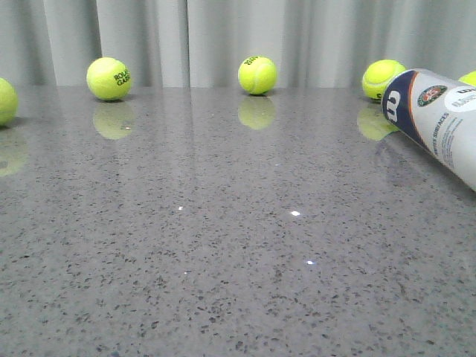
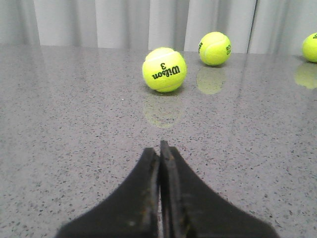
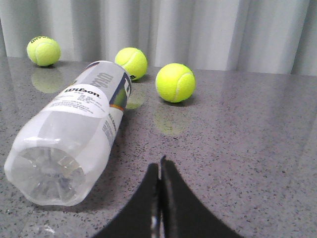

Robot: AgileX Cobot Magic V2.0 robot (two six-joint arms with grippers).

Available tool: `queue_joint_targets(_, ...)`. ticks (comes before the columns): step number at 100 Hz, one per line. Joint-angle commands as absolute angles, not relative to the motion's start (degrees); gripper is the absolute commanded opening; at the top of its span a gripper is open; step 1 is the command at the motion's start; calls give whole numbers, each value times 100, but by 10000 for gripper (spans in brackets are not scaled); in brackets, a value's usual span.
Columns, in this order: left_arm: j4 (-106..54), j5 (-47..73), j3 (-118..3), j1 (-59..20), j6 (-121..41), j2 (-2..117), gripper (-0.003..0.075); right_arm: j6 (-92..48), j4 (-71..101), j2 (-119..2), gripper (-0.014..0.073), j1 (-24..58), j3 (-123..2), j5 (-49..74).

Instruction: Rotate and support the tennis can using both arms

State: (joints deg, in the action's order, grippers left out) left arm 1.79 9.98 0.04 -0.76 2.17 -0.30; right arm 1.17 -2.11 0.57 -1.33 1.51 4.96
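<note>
The tennis can [image 1: 439,119] lies on its side at the right edge of the grey table, its navy end with the white "W" toward the middle. In the right wrist view the tennis can [image 3: 79,134] lies with its clear base nearest the camera. My right gripper [image 3: 159,166] is shut and empty, beside the can's base and apart from it. My left gripper [image 2: 159,148] is shut and empty over bare table, facing a tennis ball [image 2: 164,69]. Neither gripper shows in the front view.
Yellow-green tennis balls lie along the back of the table: one [image 1: 108,78] at the left, one [image 1: 257,75] in the middle, one [image 1: 384,79] behind the can, one [image 1: 6,100] at the left edge. Grey curtain [image 1: 223,37] behind.
</note>
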Motion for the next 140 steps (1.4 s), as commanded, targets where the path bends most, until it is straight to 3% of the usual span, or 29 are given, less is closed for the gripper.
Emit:
queue_joint_targets(1, 177, 531, 261, -86, 267, -197, -19, 98, -255, 156, -61, -115, 163, 0)
queue_joint_targets(31, 177, 531, 261, -86, 267, -197, -18, 98, -255, 156, -61, -115, -122, 276)
queue_joint_targets(60, 177, 531, 261, -86, 267, -197, -19, 87, -354, -176, -61, -115, -1115, 1997)
queue_joint_targets(97, 177, 531, 261, -86, 267, -197, -19, 92, -475, -1885, -61, -115, -2650, 3338)
queue_joint_targets(125, 177, 531, 261, -86, 267, -197, -18, 98, -163, -3286, -60, -115, -3330, 3192)
queue_joint_targets(133, 177, 531, 261, -86, 267, -197, -19, 98, -34, -3669, -32, -115, -3592, 3361)
queue_joint_targets(140, 177, 531, 261, -86, 267, -197, -19, 91, 48, -3984, 71, -108, -3864, 3607)
